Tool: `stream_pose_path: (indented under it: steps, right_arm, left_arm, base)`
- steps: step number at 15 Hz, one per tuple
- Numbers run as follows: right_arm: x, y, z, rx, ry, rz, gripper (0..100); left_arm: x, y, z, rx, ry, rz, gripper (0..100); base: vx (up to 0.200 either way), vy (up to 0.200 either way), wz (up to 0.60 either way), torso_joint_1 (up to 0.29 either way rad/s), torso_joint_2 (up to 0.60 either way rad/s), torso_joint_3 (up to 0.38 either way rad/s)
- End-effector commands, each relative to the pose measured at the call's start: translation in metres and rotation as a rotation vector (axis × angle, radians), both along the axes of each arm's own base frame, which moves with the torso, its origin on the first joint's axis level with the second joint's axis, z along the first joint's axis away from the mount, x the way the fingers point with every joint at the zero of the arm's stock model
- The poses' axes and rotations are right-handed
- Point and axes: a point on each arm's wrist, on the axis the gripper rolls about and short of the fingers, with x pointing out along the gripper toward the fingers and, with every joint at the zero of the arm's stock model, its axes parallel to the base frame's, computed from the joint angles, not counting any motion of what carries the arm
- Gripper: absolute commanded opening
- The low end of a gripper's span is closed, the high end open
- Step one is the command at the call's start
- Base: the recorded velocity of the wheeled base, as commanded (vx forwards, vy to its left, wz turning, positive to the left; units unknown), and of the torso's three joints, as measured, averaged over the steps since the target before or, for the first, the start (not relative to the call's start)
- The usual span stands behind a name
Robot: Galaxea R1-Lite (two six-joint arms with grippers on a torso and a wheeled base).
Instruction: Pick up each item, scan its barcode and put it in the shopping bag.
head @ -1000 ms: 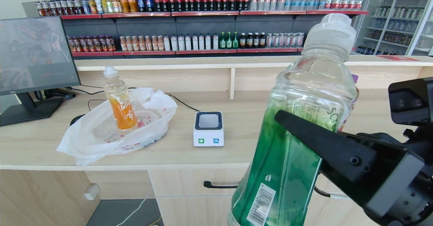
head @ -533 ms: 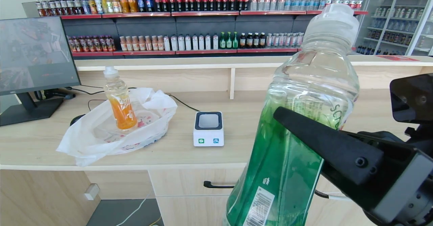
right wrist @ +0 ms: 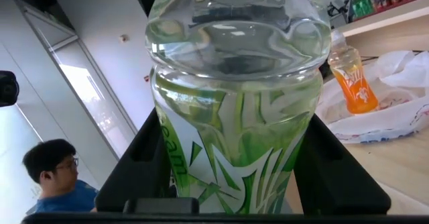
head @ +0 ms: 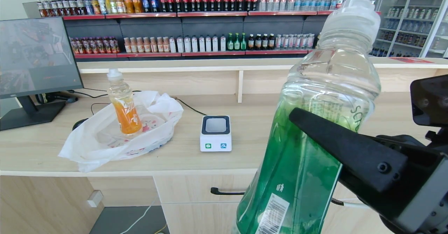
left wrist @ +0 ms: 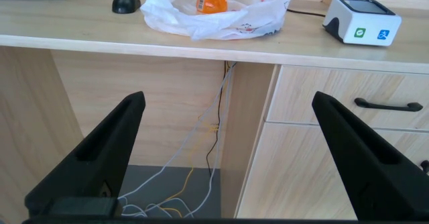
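A clear bottle with a green label hangs tilted above the counter's front right, close to the head camera, its barcode near its lower end. My right gripper is shut on its middle, one black finger lying across the label. The white scanner stands mid-counter. Left of it lies the white shopping bag with an orange drink bottle upright in it. My left gripper is open and holds nothing, below the counter edge, facing the cabinet front.
A monitor stands at the counter's far left, with a mouse and cables beside the bag. A raised ledge runs along the counter's back, drink shelves behind it. A drawer handle sits under the front edge.
The held bottle has risen slightly and shifted right in the head view, together with the right gripper. Bag, orange bottle and scanner have not moved.
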Motion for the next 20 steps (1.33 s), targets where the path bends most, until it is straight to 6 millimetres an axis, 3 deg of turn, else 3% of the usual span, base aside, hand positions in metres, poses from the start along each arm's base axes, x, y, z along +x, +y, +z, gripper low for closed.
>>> stream_pose_path:
  steps: [1,9,20]
  right_arm:
    - [-0.001,-0.001,0.000,0.001,-0.001,0.002,0]
    - [-0.004,0.000,0.000,-0.005,-0.017,0.005,0]
    - [-0.006,-0.004,-0.021,-0.138,-0.089,-0.060,0]
  left_arm:
    - [0.000,0.000,0.000,0.000,0.000,0.000,100]
    - [0.000,0.000,0.000,0.000,0.000,0.000,100]
    - [0.000,0.000,0.000,0.000,0.000,0.000,100]
  base:
    - [0.000,0.000,0.00,0.000,0.00,0.000]
    - [0.000,0.000,0.00,0.000,0.00,0.000]
    - [0.000,0.000,0.00,0.000,0.00,0.000]
